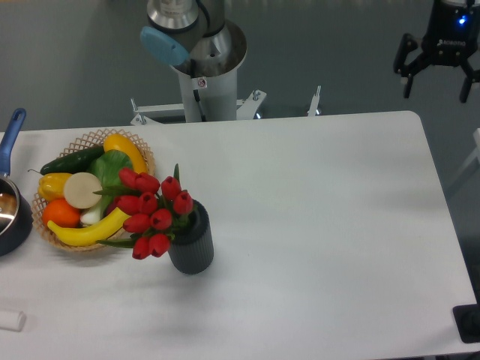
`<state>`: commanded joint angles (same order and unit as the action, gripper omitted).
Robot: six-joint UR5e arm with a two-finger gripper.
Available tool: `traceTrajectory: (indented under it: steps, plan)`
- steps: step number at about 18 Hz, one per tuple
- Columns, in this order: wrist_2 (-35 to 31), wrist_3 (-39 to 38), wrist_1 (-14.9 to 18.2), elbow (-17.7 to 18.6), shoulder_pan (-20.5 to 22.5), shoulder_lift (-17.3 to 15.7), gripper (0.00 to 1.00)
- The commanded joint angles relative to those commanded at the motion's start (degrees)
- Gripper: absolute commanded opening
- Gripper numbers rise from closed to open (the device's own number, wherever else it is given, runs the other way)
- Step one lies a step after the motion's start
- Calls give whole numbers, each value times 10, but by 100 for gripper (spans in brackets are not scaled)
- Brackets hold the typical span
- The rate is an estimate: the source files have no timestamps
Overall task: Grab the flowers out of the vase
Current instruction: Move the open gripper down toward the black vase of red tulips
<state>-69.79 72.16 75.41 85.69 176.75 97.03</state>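
Bench [315, 225]: white, rounded corners, fills most of the view.

Arm base [202, 67]: grey column at 12 o'clock behind the bench's far edge, with a light blue cap on the joint.

Basket [142, 154]: round wicker, at 9 o'clock on the bench. Holds a cucumber, a yellow squash, a yellow pepper, an orange, a banana, a green leafy item and a pale round item.

Pot [13, 221]: dark, with a blue handle, cut by the frame's left edge, just beside the basket at its 9 o'clock.

End effector [437, 79]: black, at 2 o'clock in the frame, past the bench's far right corner and well apart from everything on it. Its two fingers hang down, spread apart, with nothing between them.

Flowers [154, 212]: red tulip buds on green stems, seated in the vase and leaning toward 10 o'clock, so the buds overhang the basket's near right rim.

Vase [193, 247]: dark grey, ribbed, upright on the bench at 7 o'clock of centre, just beside the basket at its 4 o'clock.

White object [11, 320]: small, at 8 o'clock near the bench's front left corner; identity unclear.
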Motion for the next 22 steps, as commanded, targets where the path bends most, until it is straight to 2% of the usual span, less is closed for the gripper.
traceTrajectory:
  steps: [5, 8, 10, 11, 12, 13, 17, 20, 22]
  plan:
    - [0, 0, -2, 3, -25, -5, 100]
    - [1, 0, -15, 27, -39, -11, 100]
    - [1, -1, -52, 62, -48, -24, 100]
    - [3, -5, -98, 93, -57, -32, 100]
    - [4, -7, -123, 110, -65, -37, 100]
    - [4, -8, -133, 122, -67, -41, 100]
    - [22, -54, -134, 131, -76, -32, 100]
    - [61, -83, -135, 137, -105, -27, 100]
    - [74, -87, -135, 143, -140, -28, 100]
